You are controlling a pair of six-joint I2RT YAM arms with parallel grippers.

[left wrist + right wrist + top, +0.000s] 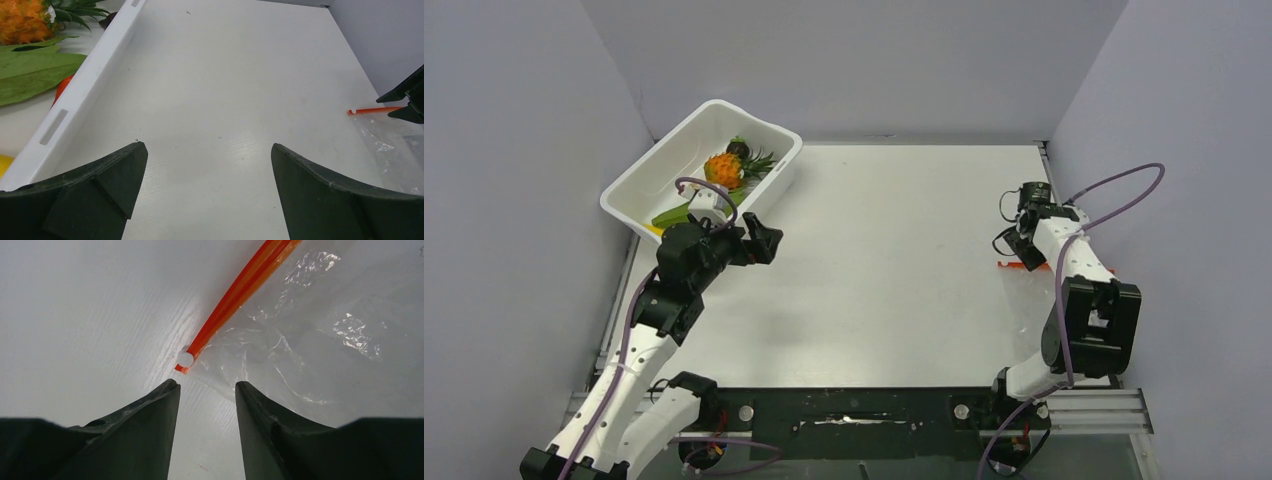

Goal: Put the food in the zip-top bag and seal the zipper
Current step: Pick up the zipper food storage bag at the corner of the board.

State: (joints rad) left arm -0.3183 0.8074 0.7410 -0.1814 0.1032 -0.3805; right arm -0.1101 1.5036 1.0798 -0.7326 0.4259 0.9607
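my left arm (pixel 664 300) climbs from its base at the near left, folds at the elbow and turns its wrist toward the middle. my left gripper (pixel 764 240) points forward and to the right, its 2 fingers (pixel 100 190) spread wide, with nothing between them. my right arm (pixel 1089 320) rises from its base at the near right, bends sharply at the black elbow and stretches forward. my right gripper (pixel 1014 243) tips down and to the left, held low, its 2 fingers (pixel 135 425) parted by a narrow gap and gripping nothing.

no readable text, labels, brands, numbers or signs anywhere
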